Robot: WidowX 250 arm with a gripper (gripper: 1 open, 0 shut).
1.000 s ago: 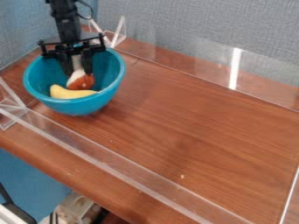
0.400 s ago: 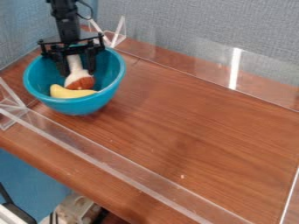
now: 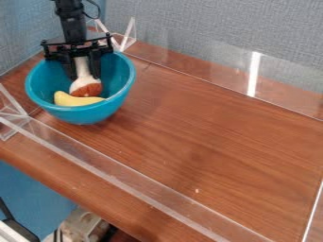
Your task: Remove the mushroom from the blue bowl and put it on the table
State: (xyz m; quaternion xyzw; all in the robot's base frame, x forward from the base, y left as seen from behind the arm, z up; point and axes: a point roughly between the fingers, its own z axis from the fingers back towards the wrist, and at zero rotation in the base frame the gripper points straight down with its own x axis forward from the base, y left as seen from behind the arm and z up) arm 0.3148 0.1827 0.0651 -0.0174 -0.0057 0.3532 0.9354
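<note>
1. Mushroom (image 3: pixel 86 83) lies inside the blue bowl (image 3: pixel 79 90), red cap toward the camera.
2. Beside it in the bowl sits a yellow piece (image 3: pixel 76 99).
3. My gripper (image 3: pixel 83 59) reaches into the bowl; whether I pinch anything, I cannot tell.

We see an arm (image 3: pixel 72 24) in black, or something very near it, at the far left of the scene. Its upper part is narrow, and a thin dark cable (image 3: pixel 93 10) curves out on its right side. Lower down we find the body growing wider, with small angular parts jutting out to left and right, so its outline looks jagged. We make out no markings on it; screws and finer joints are too small for us to tell.
</note>
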